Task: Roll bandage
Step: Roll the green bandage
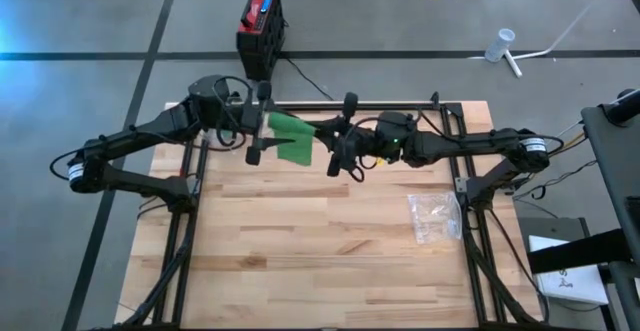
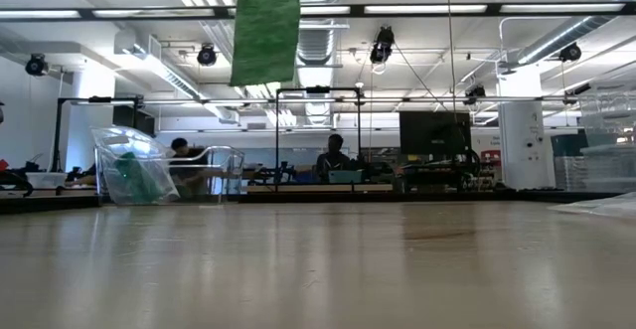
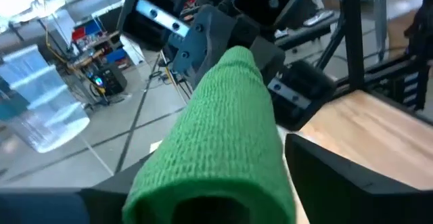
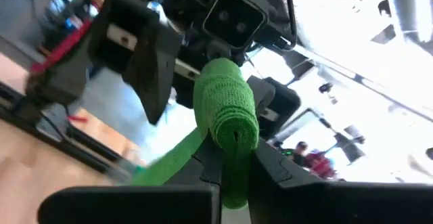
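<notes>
Bandage (image 1: 293,139): green; being held in the air above the table's far edge, between the two arms; a loose strip is hanging down from it, long axis vertical in the low view.
Roll axis: being pointed along the line between the two wrists.
Right gripper (image 4: 233,158): fingers being pressed together on the bandage roll.
Left gripper (image 1: 258,123): fingers being kept spread, one on either side of the bandage.
Table (image 1: 300,241): wooden; a clear plastic bag (image 1: 434,217) is lying near the right side, well apart.
Background: people are seated at benches far behind.

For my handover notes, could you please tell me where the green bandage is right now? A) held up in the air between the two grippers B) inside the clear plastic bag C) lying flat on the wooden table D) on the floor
A: the green woven bandage hangs above the light wooden table between the left gripper and right gripper, clear of the tabletop in the low view.
</notes>
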Robot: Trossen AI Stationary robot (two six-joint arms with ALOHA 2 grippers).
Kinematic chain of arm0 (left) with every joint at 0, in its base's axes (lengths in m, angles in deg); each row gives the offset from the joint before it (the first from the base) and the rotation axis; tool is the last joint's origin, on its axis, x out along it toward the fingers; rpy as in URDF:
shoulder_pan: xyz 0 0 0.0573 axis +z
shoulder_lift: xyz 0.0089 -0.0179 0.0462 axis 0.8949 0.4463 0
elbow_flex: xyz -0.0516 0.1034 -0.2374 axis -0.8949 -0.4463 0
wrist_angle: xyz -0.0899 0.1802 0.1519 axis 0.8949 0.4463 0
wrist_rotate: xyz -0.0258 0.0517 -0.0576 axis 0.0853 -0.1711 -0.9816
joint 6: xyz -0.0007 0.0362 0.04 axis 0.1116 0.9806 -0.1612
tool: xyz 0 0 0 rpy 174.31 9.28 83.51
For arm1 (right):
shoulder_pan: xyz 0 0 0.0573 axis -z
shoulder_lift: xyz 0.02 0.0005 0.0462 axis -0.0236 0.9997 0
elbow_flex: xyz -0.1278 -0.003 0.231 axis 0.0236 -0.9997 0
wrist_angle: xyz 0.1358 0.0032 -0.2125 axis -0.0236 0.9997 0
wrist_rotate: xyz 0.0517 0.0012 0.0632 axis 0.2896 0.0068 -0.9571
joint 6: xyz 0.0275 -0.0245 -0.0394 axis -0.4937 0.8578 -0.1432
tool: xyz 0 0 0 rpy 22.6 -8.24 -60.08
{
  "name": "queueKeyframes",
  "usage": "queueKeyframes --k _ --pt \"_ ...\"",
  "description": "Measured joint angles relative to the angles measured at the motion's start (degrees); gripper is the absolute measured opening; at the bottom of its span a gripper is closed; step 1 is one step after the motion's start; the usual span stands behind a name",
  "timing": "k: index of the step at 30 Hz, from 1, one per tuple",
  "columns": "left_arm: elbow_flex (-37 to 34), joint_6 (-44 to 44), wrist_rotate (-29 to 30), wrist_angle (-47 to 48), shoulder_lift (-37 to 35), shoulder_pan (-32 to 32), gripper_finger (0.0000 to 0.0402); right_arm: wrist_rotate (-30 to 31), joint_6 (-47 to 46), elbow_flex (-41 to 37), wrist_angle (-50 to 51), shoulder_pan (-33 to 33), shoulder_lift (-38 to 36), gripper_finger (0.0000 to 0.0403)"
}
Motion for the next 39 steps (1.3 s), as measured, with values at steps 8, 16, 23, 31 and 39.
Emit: queueKeyframes --k 8,16,23,31,39 --pt "0.0 -12.5 -0.28 -1.44 0.67 0.02 0.0259 2.72 11.66 -0.02 0.51 -0.2 0.0 0.0021" --pt "-0.01 -26.54 -2.18 -1.93 0.92 0.42 0.0247 3.12 22.38 -0.02 4.92 -0.31 -0.09 0.0021" --pt "-0.02 -22.03 -2.15 -0.66 1.35 0.44 0.0145 3.4 20.06 -0.02 6.0 -0.31 -0.09 0.0085" --pt "0.02 -13.98 0.94 -0.95 1.49 0.42 0.0029 3.3 -4.4 -0.11 7.04 -0.12 -1.16 0.0206" --pt "0.04 -3.49 1.92 -0.49 1.64 0.43 0.004 -6.74 -25.37 0.07 7.8 1.79 -4.35 0.0276"
